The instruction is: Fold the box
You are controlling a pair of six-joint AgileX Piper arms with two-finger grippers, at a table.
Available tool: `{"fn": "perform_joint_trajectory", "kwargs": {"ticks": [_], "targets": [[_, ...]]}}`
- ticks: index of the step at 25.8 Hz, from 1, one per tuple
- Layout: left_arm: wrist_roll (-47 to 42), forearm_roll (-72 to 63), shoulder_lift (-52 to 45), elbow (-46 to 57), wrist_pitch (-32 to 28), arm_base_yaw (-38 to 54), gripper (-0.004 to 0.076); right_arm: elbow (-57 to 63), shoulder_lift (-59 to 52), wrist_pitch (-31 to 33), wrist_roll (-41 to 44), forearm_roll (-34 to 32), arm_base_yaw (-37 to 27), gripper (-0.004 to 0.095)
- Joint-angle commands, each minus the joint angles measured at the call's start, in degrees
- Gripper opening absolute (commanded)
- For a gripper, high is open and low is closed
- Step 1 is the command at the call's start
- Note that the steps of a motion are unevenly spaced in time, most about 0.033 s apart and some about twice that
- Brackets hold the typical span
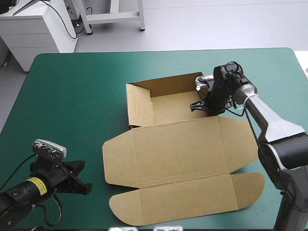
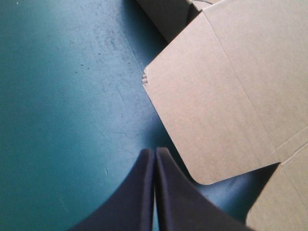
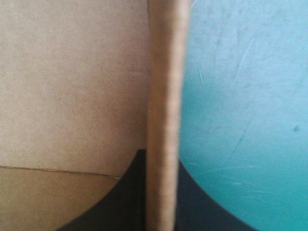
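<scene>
Box (image 1: 183, 149) lies at the table's (image 1: 72, 96) middle, lid flat toward the near edge. Right gripper (image 1: 207, 104) is clamped on its right wall, which already stands upright. By the near-left corner, left gripper (image 2: 155, 153) waits, fingers together and empty.

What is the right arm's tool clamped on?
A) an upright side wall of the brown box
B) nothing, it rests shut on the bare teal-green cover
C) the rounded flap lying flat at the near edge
A: in the right wrist view, an upright wall of the box stands edge-on between the right tool's black fingers, which are all but shut on it.
</scene>
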Motion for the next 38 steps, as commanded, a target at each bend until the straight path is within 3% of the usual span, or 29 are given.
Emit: {"fn": "perform_joint_trajectory", "kwargs": {"ticks": [1,3,9,12,17,23,28,38], "targets": [[-0.65,-0.94,-2.03,-1.13,-4.32,-0.31,-0.0008,-9.01,-4.59,2.06,-0.54,-0.53,-0.08,-0.0020],[-0.38,-0.94,-2.59,-1.13,-4.32,-0.31,-0.0008,-13.51,-6.10,2.06,-0.42,-1.34,-0.08,-0.0020],[-0.31,-0.73,-2.59,-1.13,-4.32,-0.31,-0.0008,-25.74,-11.17,2.06,1.94,-16.15,-0.55,-0.0020],[-0.31,-1.47,-2.59,-1.13,-4.32,-0.31,-0.0008,-26.85,-14.20,2.06,2.87,-18.85,-2.97,-0.0020],[-0.31,-1.47,-2.59,-1.13,-4.32,-0.31,-0.0008,-26.74,-16.23,2.06,2.63,-17.49,-12.39,-0.0020],[-0.20,-1.47,-2.59,-1.13,-4.32,-0.31,-0.0008,-25.19,-14.96,2.06,-0.26,-8.20,-25.81,-0.0020],[-0.20,-1.47,-2.59,-1.13,-4.32,-0.31,-0.0008,-20.10,-10.59,1.94,-3.43,-5.67,-33.74,-0.0020],[-0.20,-1.47,-2.59,-1.13,-4.32,-0.31,-0.0008,-17.59,3.38,0.19,-4.75,-3.42,-35.56,-0.0012]]}}
